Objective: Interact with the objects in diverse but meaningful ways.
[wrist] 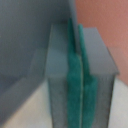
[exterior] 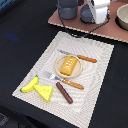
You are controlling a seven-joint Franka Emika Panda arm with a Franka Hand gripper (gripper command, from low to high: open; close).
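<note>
On a beige placemat point(exterior: 95, 70) a golden-brown bread loaf point(exterior: 69, 64) lies on a small round plate point(exterior: 60, 68). Near the mat's front left corner lie a yellow banana point(exterior: 30, 84) and a yellow cheese wedge point(exterior: 45, 91), with a brown sausage point(exterior: 64, 93) beside them. A grey saucepan point(exterior: 67, 9) stands on a brown board point(exterior: 107, 30) at the back. My gripper point(exterior: 97, 12) hangs over that board, far from the mat. In the wrist view the gripper point(wrist: 76, 35) is shut, its green pads point(wrist: 74, 85) pressed together with the thin rim of a grey pan between them.
A knife point(exterior: 80, 56) and a fork point(exterior: 65, 81), both with orange handles, lie on either side of the plate. A second dark vessel point(exterior: 86, 15) and a pale bowl point(exterior: 122, 17) stand on the board. A black cable point(exterior: 75, 31) trails off it. The table is black.
</note>
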